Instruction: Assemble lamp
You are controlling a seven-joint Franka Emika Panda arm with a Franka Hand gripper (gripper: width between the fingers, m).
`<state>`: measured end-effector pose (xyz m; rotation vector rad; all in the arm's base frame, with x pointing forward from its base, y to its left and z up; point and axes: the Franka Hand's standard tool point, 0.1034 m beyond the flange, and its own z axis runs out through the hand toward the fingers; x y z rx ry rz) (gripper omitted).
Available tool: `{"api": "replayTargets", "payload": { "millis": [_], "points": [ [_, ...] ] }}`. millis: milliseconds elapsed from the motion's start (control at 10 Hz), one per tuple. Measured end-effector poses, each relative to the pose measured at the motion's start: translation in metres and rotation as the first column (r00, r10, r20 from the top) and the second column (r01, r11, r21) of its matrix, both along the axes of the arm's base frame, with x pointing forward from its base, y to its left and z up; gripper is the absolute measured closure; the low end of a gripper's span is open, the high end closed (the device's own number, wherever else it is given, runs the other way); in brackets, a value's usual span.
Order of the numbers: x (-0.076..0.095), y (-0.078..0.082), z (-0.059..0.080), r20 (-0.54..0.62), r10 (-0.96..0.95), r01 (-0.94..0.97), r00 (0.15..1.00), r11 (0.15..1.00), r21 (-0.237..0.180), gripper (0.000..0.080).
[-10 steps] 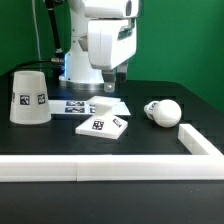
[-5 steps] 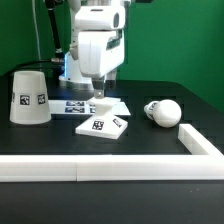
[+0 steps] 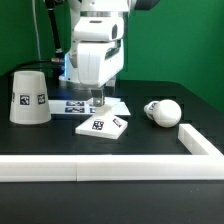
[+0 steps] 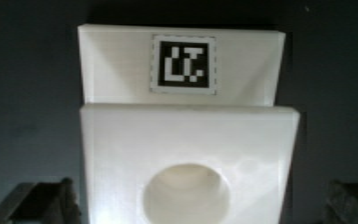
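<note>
Near the middle of the black desk, the lamp's flat square base is lying flat with a tag facing up. The claw is hanging over the base's far part, pointing straight down. From the wrist view, the claw is standing released. Its two dark fingers are sitting wide apart, one on each side of the base. A narrow dark gap is showing between each finger and the white plastic, so nothing is being gripped. That view is also showing the base's tag and a round hollow in its raised block. Toward the exterior view's left, the tapered shade is standing mouth down, well apart from the base. Toward the exterior view's right, the round bulb is lying on its side. It is resting near the white rail, which is running along the desk's front and turning back on that side. The marker board is lying just behind the base.
</note>
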<state>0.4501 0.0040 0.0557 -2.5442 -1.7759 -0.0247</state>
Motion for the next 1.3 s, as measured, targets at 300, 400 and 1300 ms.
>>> {"api": "replayTargets", "payload": {
  "millis": [300, 400, 1300],
  "points": [
    [0.0, -0.0011, -0.0042, -0.007, -0.003, 0.003, 1.0, 1.0, 0.001, 0.01],
    [0.0004, -0.0006, -0.0037, -0.006, -0.001, 0.001, 1.0, 1.0, 0.001, 0.01],
    [0.0003, -0.0011, -0.0039, -0.007, -0.002, 0.002, 1.0, 1.0, 0.001, 0.0264]
  ]
}}
